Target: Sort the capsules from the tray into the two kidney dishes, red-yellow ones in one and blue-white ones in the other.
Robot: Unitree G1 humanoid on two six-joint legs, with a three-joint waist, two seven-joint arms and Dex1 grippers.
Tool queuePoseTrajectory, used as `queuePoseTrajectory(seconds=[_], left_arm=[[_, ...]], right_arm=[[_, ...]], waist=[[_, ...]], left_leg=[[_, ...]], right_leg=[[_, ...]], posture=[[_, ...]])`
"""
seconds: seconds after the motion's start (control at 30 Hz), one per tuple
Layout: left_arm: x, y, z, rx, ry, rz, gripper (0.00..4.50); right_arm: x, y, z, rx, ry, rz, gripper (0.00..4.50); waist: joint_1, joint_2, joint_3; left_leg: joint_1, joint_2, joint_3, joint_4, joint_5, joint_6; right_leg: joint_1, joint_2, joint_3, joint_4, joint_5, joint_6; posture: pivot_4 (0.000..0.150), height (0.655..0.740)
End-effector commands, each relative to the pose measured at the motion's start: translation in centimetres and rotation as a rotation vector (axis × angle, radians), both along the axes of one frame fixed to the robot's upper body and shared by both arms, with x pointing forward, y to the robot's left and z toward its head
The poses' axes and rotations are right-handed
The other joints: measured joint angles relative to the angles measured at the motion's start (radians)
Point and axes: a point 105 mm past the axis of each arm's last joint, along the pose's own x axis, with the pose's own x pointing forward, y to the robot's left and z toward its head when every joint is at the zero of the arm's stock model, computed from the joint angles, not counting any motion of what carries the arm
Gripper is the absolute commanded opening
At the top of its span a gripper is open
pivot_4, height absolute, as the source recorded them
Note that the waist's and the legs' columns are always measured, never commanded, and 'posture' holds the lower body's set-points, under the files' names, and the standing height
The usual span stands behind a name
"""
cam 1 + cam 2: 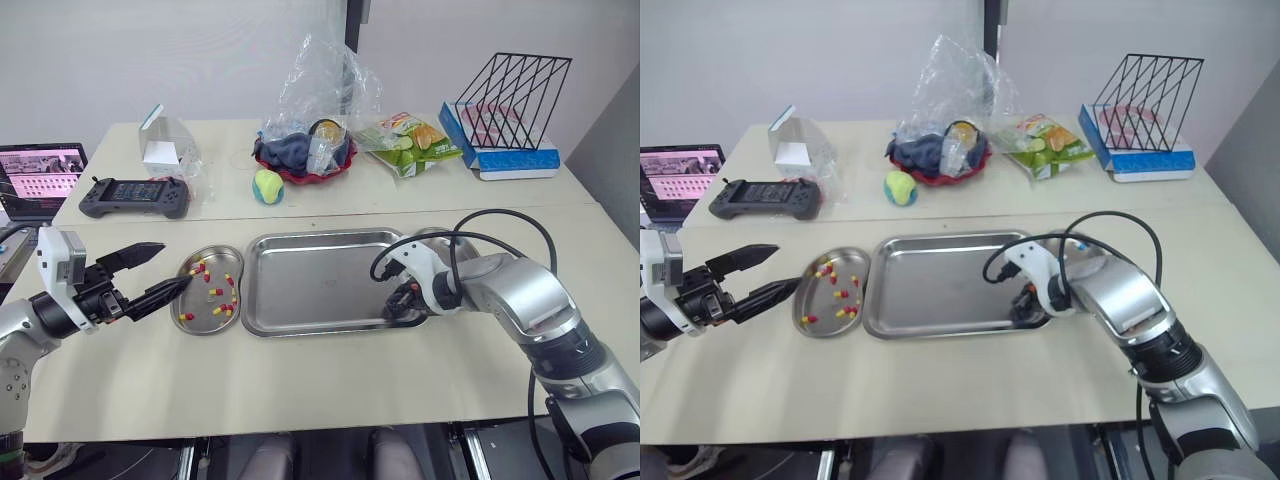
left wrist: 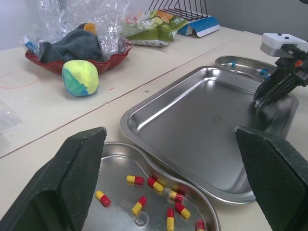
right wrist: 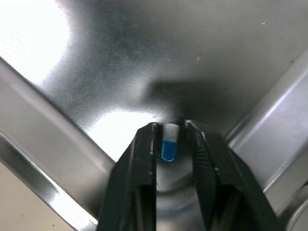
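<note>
In tray corner, R tool pinching 1 blue-white capsule, L tool wide beside L dish.

light: bright, even, from overhead | shadows: soft and short on the tabletop; a dark one of the right tool on the tray | glare: white hotspot on tray floor, right wrist view; milder sheen in head views | focus: blue-white capsule sharp, tray rim near it blurred; head views crisp

Left end effector spread wide; right end effector pinched.
</note>
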Motion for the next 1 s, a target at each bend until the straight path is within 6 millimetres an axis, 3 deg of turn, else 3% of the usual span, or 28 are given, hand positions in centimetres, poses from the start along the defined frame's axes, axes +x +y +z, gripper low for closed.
queuePoseTrajectory(seconds=[0.03,0.07,0.2,0.37,0.63,0.73,0.87,1.0], left_arm=[[0.3,0.3,0.8,0.034,-0.045,0.012,4.5],[0.3,0.3,0.8,0.036,-0.045,0.014,4.5],[0.3,0.3,0.7,0.046,-0.042,0.012,4.5],[0.3,0.3,0.7,0.047,-0.044,0.012,4.5],[0.3,0.3,0.7,0.048,-0.041,0.006,4.5],[0.5,0.3,0.6,0.048,-0.039,0.001,4.5],[0.0,-0.8,1.0,0.006,-0.036,-0.089,4.5],[0.1,-0.7,1.2,0.014,-0.042,-0.083,4.5]], right_arm=[[-0.3,0.0,-0.1,-0.036,-0.011,0.014,1.21],[-0.2,0.0,-0.1,-0.036,-0.013,0.013,1.21],[-0.2,0.1,-0.2,-0.042,-0.012,0.02,0.05],[-0.1,0.3,0.0,-0.041,-0.023,0.029,0.01],[0.6,1.0,3.0,0.078,-0.073,0.052,0.01],[1.4,-0.5,4.5,0.098,-0.105,0.01,0.01],[3.6,-6.4,7.2,0.097,-0.219,-0.144,0.01],[4.9,-10.2,7.5,0.084,-0.252,-0.275,0.01]], waist=[[0.0,0.0,0.0],[0.0,0.0,0.0],[0.0,0.0,0.0],[0.0,-0.001,0.0],[0.0,-0.001,0.0],[0.0,-0.001,0.0],[0.007,-0.001,0.0],[0.001,-0.001,0.0]], left_leg=[[0.0,0.0,0.0,0.0,0.0,0.0],[0.0,0.0,0.0,0.0,0.0,0.0],[0.0,0.0,0.0,0.0,0.0,0.0],[0.001,0.0,0.0,0.0,0.0,0.0],[0.0,0.0,0.0,0.0,0.0,0.0],[-0.001,0.0,0.0,0.0,0.0,0.0],[-0.002,-0.001,0.0,0.0,0.0,0.0],[-0.001,-0.001,0.002,0.0,0.0,0.0]], right_leg=[[0.0,0.0,0.0,0.0,0.0,0.0],[0.0,0.0,0.0,0.0,0.0,0.0],[0.0,0.0,0.0,0.0,0.0,0.0],[0.001,0.0,0.0,0.0,0.0,0.0],[0.0,0.0,0.0,0.0,0.0,0.0],[-0.001,0.0,0.0,0.0,0.0,0.0],[-0.001,-0.001,0.0,-0.001,0.0,0.0],[-0.001,0.0,0.0,-0.001,0.001,0.001]], posture=[[0.15,0.74],[0.15,0.74],[0.15,0.74],[0.15,0.74],[0.15,0.74],[0.15,0.74],[0.15,0.74],[0.15,0.74]])
